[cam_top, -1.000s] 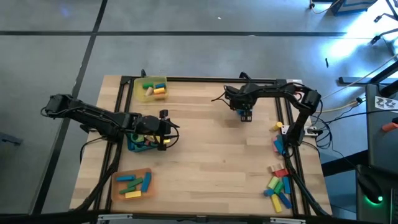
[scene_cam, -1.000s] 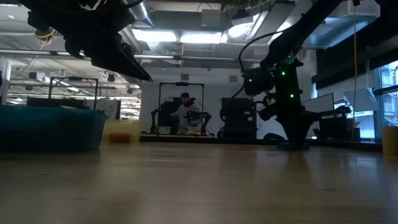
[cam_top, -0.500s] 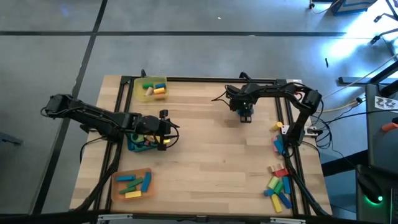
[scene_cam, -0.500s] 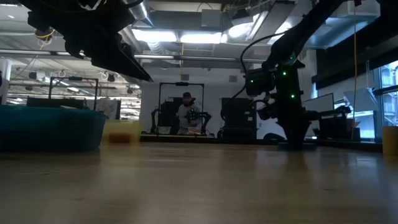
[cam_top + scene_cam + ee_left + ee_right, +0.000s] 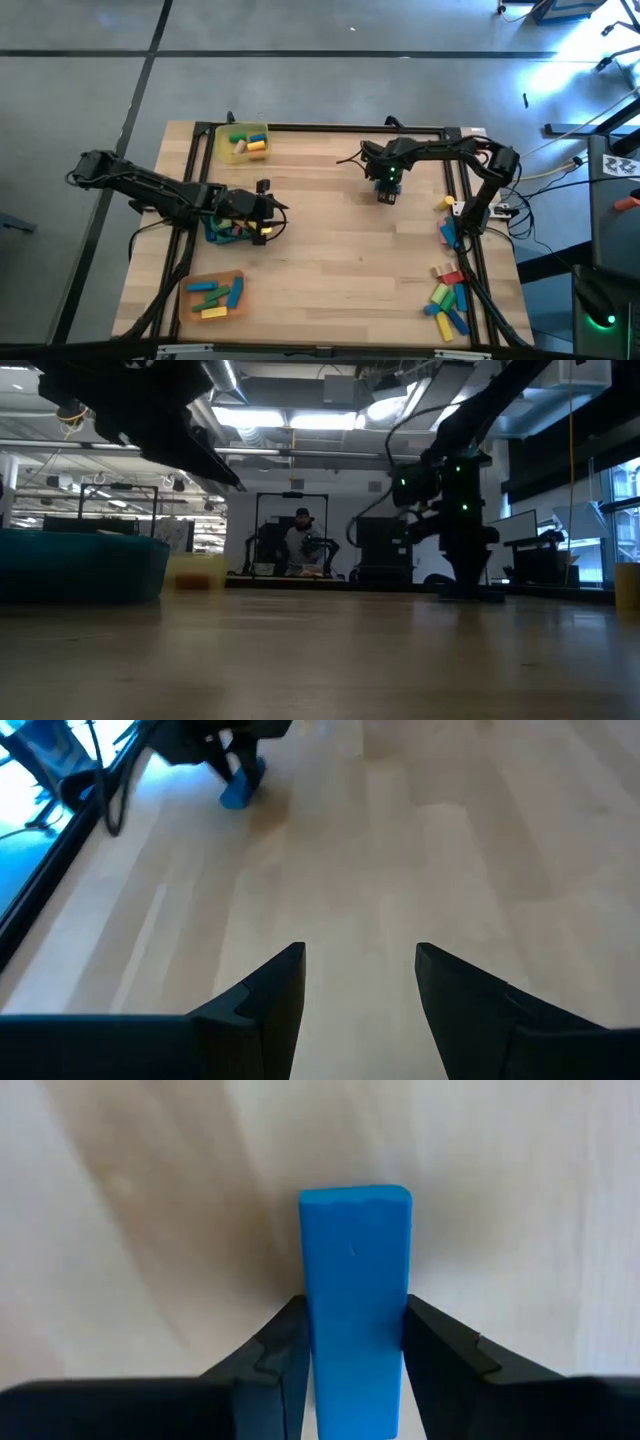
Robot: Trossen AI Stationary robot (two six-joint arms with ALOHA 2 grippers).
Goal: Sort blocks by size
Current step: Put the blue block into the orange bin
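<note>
A long, flat blue block (image 5: 355,1310) with rounded corners sits clamped between the right pincer (image 5: 386,190) fingers, low over bare bench (image 5: 340,250) planks toward the far edge. The left pincer (image 5: 358,985) hangs with fingers apart above the teal tray (image 5: 215,232), empty. More blocks (image 5: 447,298) lie along the right edge.

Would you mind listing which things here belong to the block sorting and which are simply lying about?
Belonging:
- blue block, clamped in the right gripper
- loose blocks
- yellow tray, blue tray, orange tray
- left gripper, open

Lying about:
- cables
- person in background
</note>
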